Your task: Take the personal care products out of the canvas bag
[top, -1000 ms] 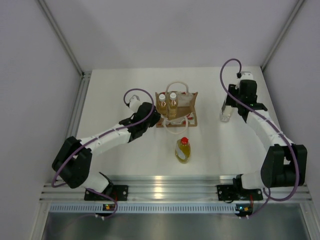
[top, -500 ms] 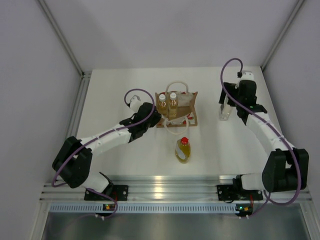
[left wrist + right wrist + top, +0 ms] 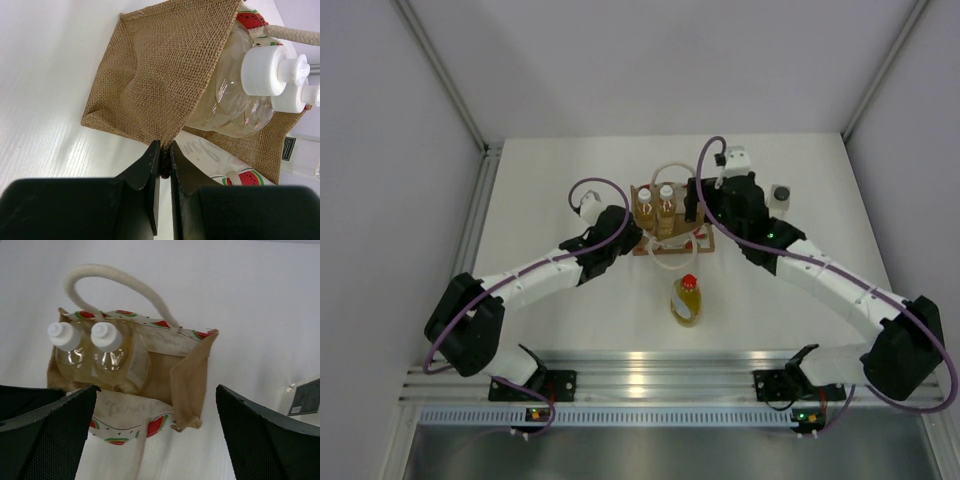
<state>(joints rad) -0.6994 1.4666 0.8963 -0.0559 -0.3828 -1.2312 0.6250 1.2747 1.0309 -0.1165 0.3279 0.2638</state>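
The brown canvas bag (image 3: 680, 222) stands mid-table with two amber, white-capped bottles (image 3: 644, 202) (image 3: 666, 200) upright in its left half. My left gripper (image 3: 634, 233) is shut on the bag's left corner edge; the left wrist view shows burlap (image 3: 165, 65) pinched between the jaws of the left gripper (image 3: 164, 150). My right gripper (image 3: 696, 207) hovers over the bag's right side, open and empty (image 3: 157, 387), with the bag (image 3: 190, 375) and both caps (image 3: 64, 336) (image 3: 106, 336) below it. A yellow, red-capped bottle (image 3: 686, 298) lies in front of the bag. A pale, dark-capped bottle (image 3: 780, 197) stands to the right.
The bag's cream rope handles loop out at the back (image 3: 672, 170) and front (image 3: 668, 255). Grey walls close in the table on three sides, and the metal rail (image 3: 660, 375) with both arm bases runs along the near edge.
My right gripper opened, left the pale bottle standing at the right, and swung left to above the bag. The left gripper kept its hold on the bag's corner.
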